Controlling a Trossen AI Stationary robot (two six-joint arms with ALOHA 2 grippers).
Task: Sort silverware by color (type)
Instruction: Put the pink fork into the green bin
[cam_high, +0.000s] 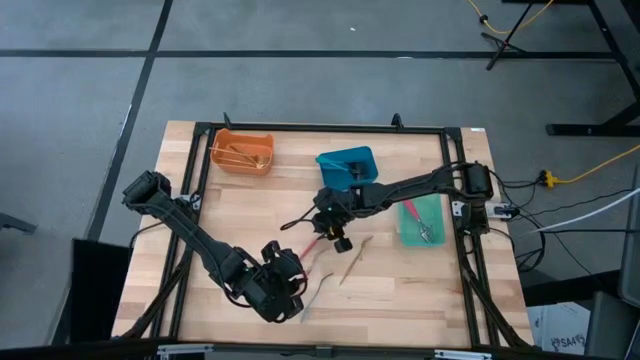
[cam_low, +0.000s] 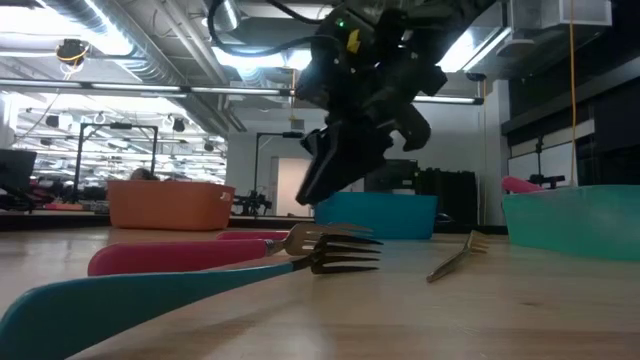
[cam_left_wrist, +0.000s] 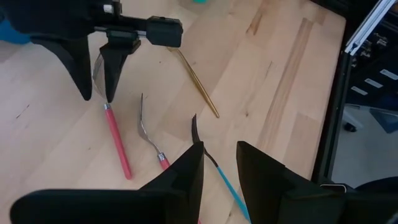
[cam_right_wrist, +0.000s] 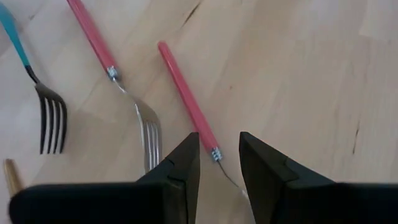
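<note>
Right wrist view: right gripper (cam_right_wrist: 219, 158) hangs open astride the neck of a red-handled utensil (cam_right_wrist: 184, 93) on the table (cam_right_wrist: 311, 74), handle running away from the fingers; left gripper (cam_left_wrist: 219, 168) open nearby.

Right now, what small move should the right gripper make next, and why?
Probably lower and close. The right gripper stands open, one finger on each side of a red-handled utensil that lies flat on the table, near its metal neck.
</note>
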